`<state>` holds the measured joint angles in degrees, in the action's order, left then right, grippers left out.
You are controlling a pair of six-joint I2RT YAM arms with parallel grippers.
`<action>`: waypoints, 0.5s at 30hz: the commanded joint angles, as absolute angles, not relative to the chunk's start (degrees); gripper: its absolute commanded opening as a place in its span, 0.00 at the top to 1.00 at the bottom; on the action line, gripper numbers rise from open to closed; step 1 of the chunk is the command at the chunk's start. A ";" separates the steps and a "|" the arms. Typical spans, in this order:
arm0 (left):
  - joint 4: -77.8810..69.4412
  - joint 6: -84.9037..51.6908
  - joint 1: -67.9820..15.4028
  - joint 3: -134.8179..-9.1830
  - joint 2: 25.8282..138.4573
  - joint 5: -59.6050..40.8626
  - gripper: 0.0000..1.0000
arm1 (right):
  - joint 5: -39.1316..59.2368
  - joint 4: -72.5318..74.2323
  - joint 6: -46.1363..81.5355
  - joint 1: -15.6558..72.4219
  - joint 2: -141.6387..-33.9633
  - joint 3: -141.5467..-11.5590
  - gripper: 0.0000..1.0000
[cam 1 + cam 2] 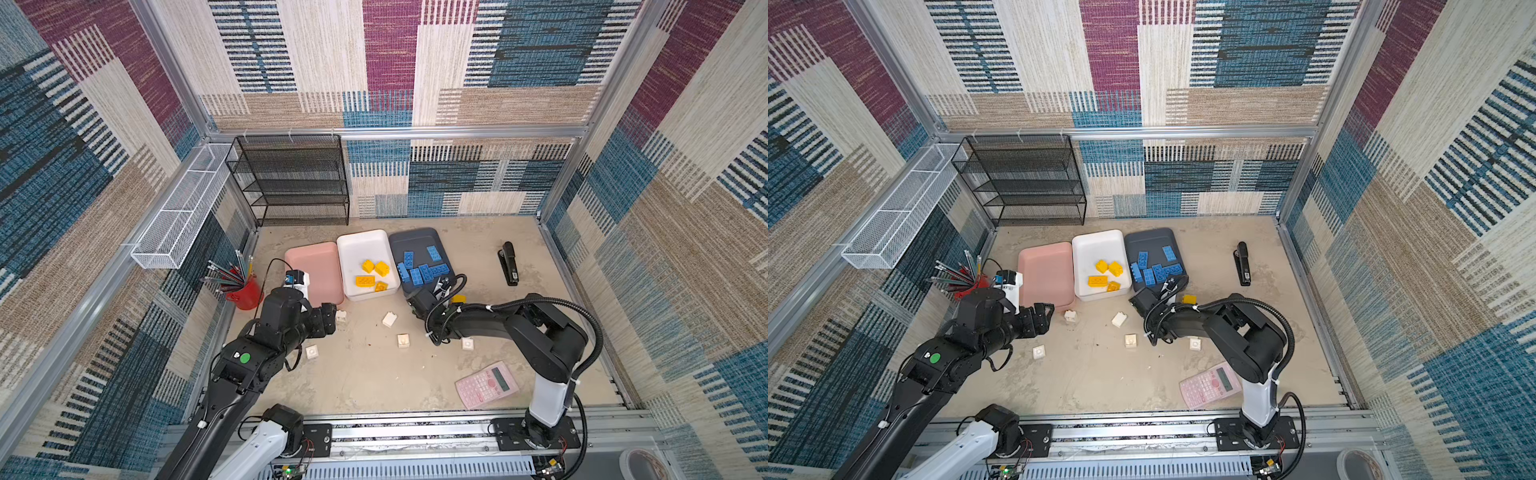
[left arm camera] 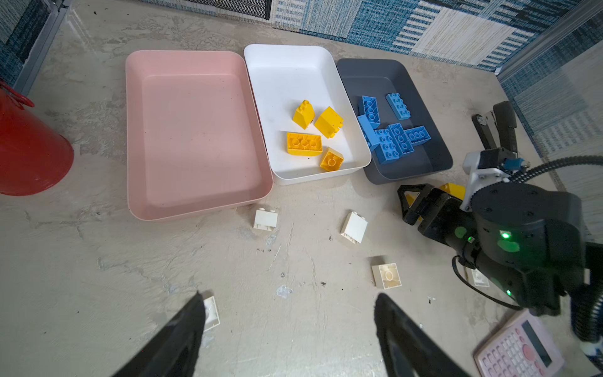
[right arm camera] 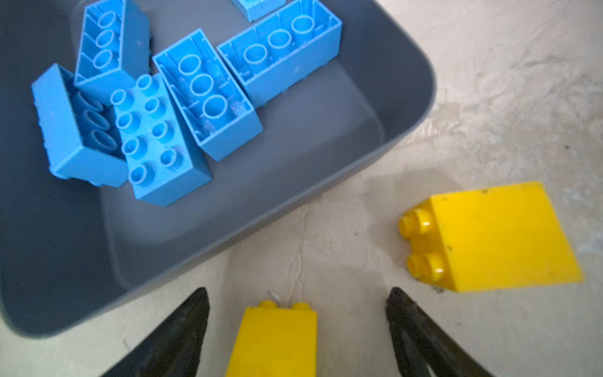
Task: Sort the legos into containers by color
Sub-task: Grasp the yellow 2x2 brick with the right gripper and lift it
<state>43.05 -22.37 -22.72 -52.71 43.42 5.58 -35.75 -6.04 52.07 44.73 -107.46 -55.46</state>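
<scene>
The left tool (image 2: 287,295) hangs spread above the table (image 2: 130,277), near scattered white bricks (image 2: 354,227). Side by side sit the pink tray (image 2: 195,137), the white tray (image 2: 293,71) holding yellow bricks (image 2: 304,143), and the grey tray (image 2: 368,85) holding blue bricks (image 2: 391,140). The right tool (image 3: 297,290) stands spread around a loose yellow brick (image 3: 274,339) (gaps on both sides) just outside the grey tray, with a second yellow brick (image 3: 496,238) nearby.

- Bright, even light from above; the white tray (image 2: 293,65) nearly blows out, and shadows around it are short and soft.
- Both top views bow the frame posts (image 1: 171,70) at the edges.
- Right wrist view: blue bricks (image 3: 156,137) look kinda soft, and the fingers (image 3: 176,336) of the right gripper (image 3: 297,290) are out of focus.
</scene>
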 commanded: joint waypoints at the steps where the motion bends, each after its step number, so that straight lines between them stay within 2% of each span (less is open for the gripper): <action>1: 42.63 -21.09 -22.51 -52.47 43.29 4.64 0.18 | -33.59 -6.60 51.85 45.06 -108.85 -55.90 0.17; 2: 42.67 -21.07 -22.49 -52.47 43.24 4.56 0.18 | -34.01 -6.67 51.57 45.30 -109.05 -56.03 0.18; 9: 42.80 -21.27 -22.06 -52.21 43.33 4.67 0.18 | -34.28 -6.38 50.07 46.49 -109.18 -55.48 0.41; 12: 42.88 -21.36 -22.02 -52.21 43.51 5.03 0.18 | -33.95 -6.30 49.09 46.58 -109.00 -55.64 0.46; 13: 42.95 -21.44 -22.04 -52.23 43.57 5.10 0.18 | -33.77 -6.24 48.68 46.67 -108.99 -55.74 0.52; 15: 43.04 -21.53 -21.98 -52.13 43.60 5.36 0.18 | -33.45 -5.90 47.52 46.83 -109.03 -55.89 0.55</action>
<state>43.05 -22.35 -22.09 -52.45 43.51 5.41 -37.56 -5.39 48.97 46.54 -108.95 -55.86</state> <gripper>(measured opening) 0.816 0.447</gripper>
